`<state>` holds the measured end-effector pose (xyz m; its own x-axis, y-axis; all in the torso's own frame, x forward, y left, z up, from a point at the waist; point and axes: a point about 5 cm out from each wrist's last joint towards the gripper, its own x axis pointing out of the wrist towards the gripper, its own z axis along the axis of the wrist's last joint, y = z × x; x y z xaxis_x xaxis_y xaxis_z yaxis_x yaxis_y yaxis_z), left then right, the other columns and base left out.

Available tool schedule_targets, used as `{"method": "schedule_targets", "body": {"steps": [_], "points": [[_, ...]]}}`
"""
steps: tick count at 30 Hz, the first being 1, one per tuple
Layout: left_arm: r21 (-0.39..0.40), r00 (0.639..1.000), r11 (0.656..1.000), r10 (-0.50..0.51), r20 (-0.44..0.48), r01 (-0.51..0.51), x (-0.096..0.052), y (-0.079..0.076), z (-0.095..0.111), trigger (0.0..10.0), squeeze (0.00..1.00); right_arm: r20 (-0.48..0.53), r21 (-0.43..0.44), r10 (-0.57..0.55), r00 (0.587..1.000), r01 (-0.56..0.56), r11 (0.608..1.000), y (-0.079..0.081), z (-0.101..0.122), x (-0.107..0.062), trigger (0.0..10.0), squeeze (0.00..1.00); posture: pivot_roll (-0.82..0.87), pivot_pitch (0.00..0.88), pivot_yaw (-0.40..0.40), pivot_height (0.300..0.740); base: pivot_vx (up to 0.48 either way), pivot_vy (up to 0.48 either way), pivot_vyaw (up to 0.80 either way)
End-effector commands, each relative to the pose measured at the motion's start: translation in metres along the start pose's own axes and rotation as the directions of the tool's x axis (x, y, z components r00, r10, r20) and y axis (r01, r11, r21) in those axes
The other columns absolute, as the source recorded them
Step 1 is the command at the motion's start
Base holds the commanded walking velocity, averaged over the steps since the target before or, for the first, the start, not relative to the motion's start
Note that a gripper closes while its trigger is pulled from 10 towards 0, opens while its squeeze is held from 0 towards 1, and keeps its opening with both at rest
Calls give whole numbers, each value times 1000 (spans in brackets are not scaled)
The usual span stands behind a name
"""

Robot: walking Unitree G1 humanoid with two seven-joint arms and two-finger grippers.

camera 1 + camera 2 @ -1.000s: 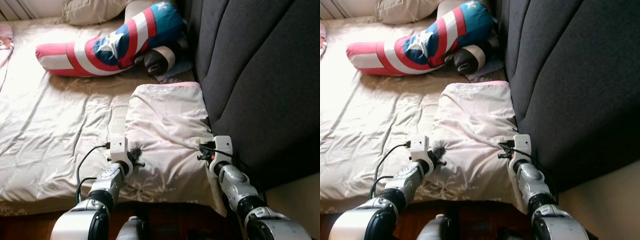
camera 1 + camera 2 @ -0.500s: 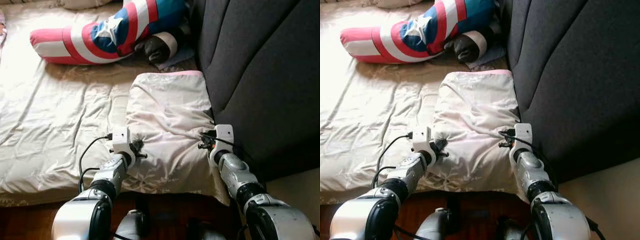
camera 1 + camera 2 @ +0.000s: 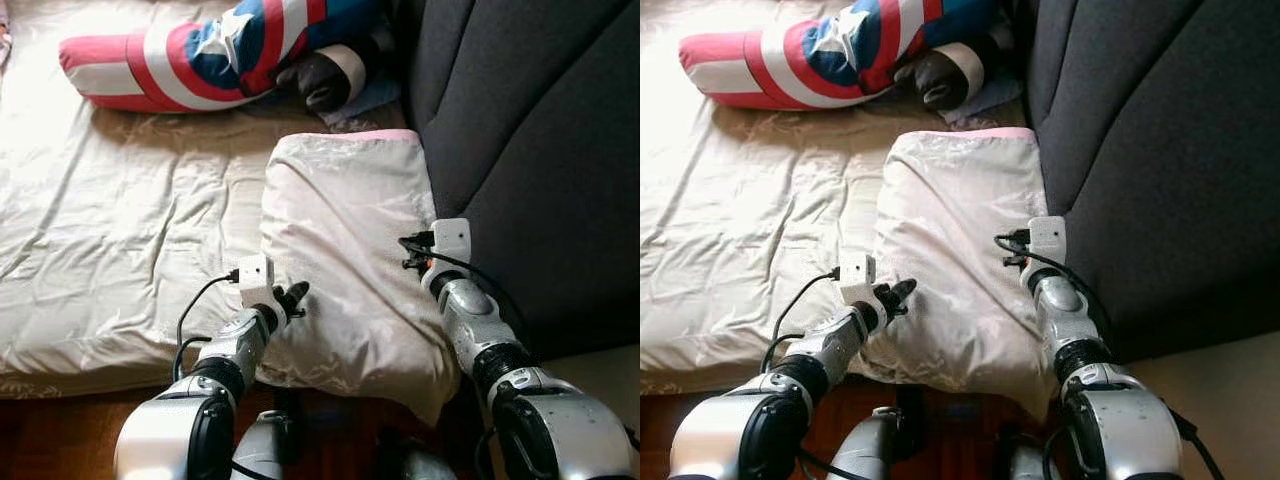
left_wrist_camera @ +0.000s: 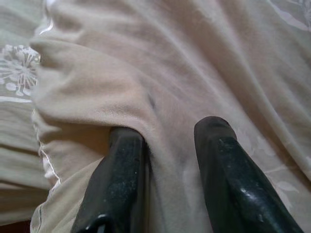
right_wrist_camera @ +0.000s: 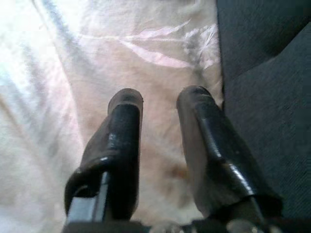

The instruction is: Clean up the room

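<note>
Both grippers are at the pale pillow (image 3: 345,250) at the bed's (image 3: 110,230) near edge beside the headboard (image 3: 530,150), left gripper (image 3: 290,298) and right gripper (image 5: 158,104) open, likely to lift it evenly.

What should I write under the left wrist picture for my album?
Left gripper fingers open at a fold of the beige blanket on the bed.

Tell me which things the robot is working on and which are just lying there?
Working on:
folded blanket
left gripper
right gripper

Just lying there:
striped star pillow
bed sheet
dark headboard
</note>
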<state>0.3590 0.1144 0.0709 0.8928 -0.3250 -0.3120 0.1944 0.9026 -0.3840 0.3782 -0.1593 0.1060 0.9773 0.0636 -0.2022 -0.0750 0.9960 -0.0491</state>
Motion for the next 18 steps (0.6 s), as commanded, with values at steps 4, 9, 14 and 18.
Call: {"method": "schedule_targets", "body": {"steps": [4,9,14,18], "points": [[-39,997,997,-62,-38,61,-3,-5,-18,10000,0,6,-8,0,1000,0,1000,0,-16,-7,10000,0,28,363,25,740,0,0,0],[-111,992,990,-100,-72,92,-5,-6,-28,10000,0,-14,2,41,999,-41,999,7,-35,-16,10000,0,21,354,26,740,0,0,0],[-122,965,976,-200,-167,181,-8,-14,-43,10000,0,-97,29,86,992,-83,996,13,-69,-31,10000,0,24,329,24,740,0,0,0],[-94,968,986,-155,-200,139,-9,-9,-48,10000,0,-157,34,88,984,-84,996,12,-85,-38,10000,0,21,314,23,740,0,0,0]]}}
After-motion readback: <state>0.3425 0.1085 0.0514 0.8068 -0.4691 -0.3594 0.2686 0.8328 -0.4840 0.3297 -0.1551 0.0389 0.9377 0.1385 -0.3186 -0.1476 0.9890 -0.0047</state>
